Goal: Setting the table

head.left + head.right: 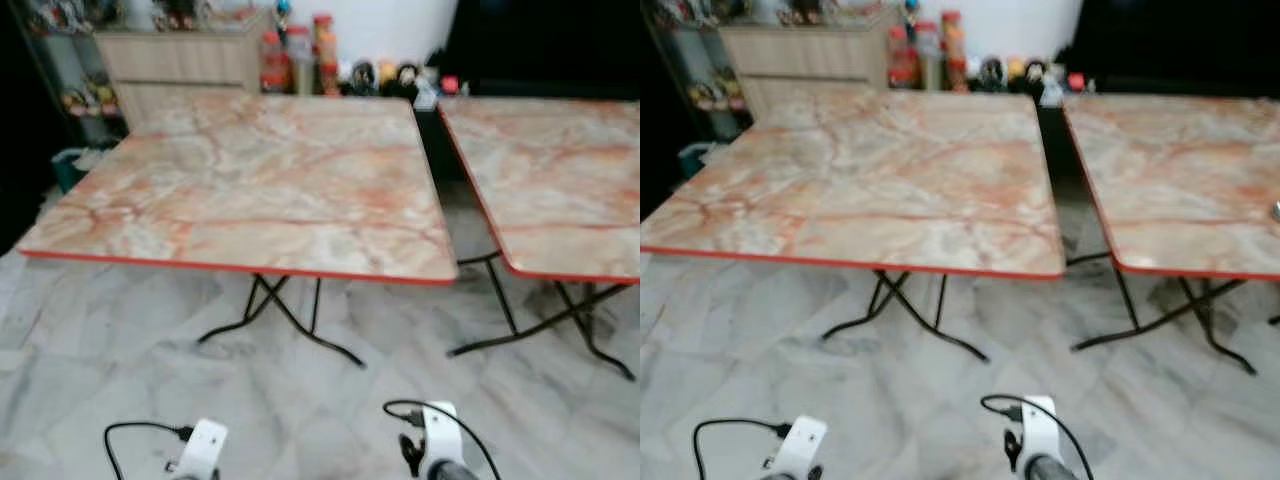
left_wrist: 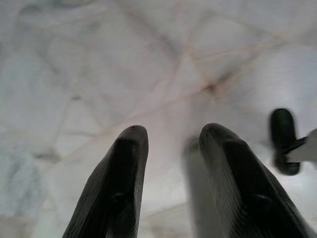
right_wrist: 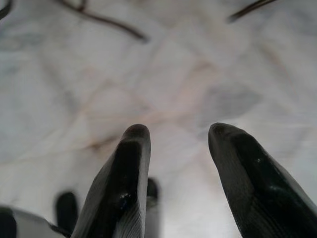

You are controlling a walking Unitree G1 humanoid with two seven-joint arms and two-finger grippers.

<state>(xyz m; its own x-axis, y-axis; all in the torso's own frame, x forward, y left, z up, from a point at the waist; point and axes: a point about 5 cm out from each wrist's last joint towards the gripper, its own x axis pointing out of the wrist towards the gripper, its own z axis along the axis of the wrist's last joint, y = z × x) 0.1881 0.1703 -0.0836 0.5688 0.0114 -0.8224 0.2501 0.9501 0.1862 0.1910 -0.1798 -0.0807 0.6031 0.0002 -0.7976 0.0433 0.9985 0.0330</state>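
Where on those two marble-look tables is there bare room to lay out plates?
The near table is bare from its red front edge to the far side. The right table looks bare too, save a small object at its right edge in the right eye view. The crowded part is behind: jars beside a wooden cabinet.

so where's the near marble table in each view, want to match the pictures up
Left eye view: the near table fills the middle and left, red front edge across the picture.
Right eye view: same table, sitting a little further left.
Left wrist view: not in it; open black fingers over the pale floor.
Right wrist view: table top not in it; dark table legs cross the floor.
Shared landmark: the gap to the second table.
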